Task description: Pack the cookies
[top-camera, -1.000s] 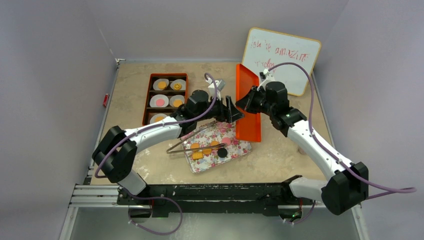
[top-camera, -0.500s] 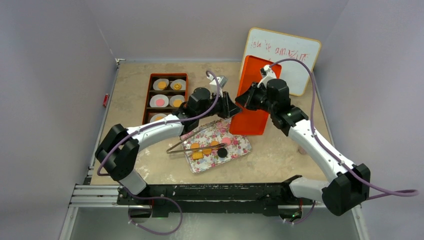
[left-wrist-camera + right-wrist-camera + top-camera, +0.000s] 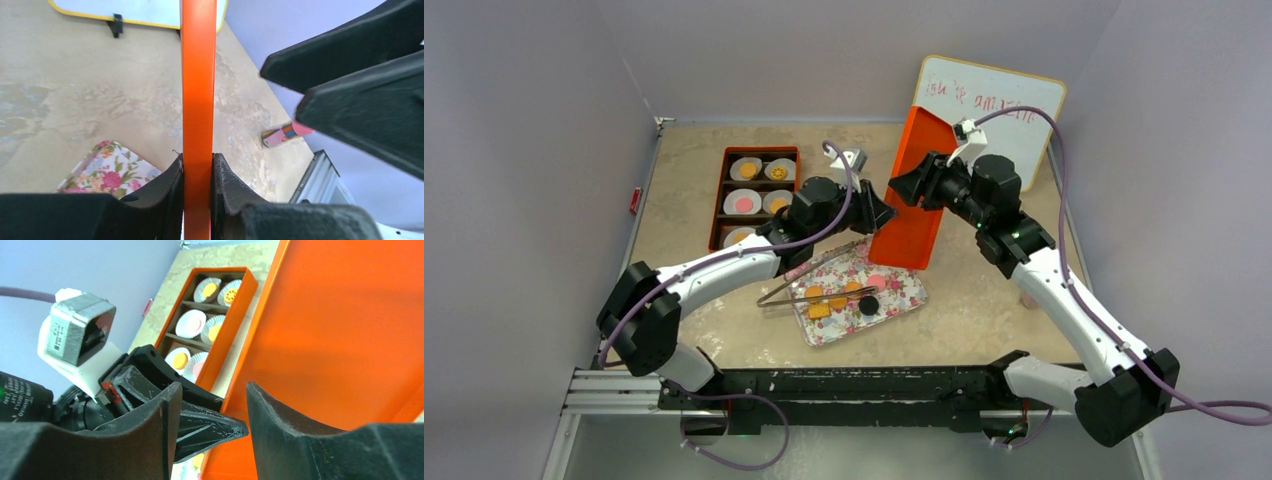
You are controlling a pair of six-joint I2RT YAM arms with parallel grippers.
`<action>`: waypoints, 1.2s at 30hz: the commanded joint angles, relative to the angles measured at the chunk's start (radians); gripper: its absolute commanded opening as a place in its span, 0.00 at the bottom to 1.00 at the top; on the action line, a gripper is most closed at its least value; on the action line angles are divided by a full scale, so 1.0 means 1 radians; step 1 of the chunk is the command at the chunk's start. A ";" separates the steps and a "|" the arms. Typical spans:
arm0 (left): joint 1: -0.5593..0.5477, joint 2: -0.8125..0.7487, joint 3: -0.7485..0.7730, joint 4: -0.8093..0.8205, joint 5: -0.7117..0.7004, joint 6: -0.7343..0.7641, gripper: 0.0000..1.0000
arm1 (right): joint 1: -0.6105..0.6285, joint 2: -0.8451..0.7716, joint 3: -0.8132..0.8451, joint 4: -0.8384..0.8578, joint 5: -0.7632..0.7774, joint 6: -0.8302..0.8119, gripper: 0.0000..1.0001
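An orange lid (image 3: pixel 912 200) is held tilted in the air beside the floral plate (image 3: pixel 902 298). My left gripper (image 3: pixel 879 210) is shut on the lid's left edge (image 3: pixel 198 75), one pad on each face. My right gripper (image 3: pixel 904 188) is open, its jaws (image 3: pixel 212 390) apart around the same edge, just above the left fingers (image 3: pixel 200 415). Orange and pink cookies (image 3: pixel 744 204) sit in white paper cups in the brown box (image 3: pixel 723 195). Several more cookies (image 3: pixel 819 311) lie on the plate, one pink (image 3: pixel 876 282) and one dark (image 3: pixel 868 306).
Metal tongs (image 3: pixel 809 288) lie across the plate's left side. A whiteboard (image 3: pixel 989 110) leans against the back wall behind the lid. A small pink-topped can stands on the table to the right. Walls close in left, right and back.
The lid has tilted and turned in the air. My left gripper shut on its edge, then my right gripper let go and opened.
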 commanded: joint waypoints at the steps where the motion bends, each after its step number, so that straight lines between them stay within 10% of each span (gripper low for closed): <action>1: -0.003 -0.085 0.011 0.042 -0.110 0.075 0.00 | 0.004 -0.003 0.075 0.028 0.014 -0.029 0.56; 15: -0.038 -0.093 0.044 0.023 -0.278 0.245 0.00 | 0.030 0.167 0.319 -0.228 0.275 0.110 0.70; 36: -0.111 -0.085 0.087 0.046 -0.403 0.408 0.00 | 0.141 0.369 0.455 -0.318 0.375 0.190 0.46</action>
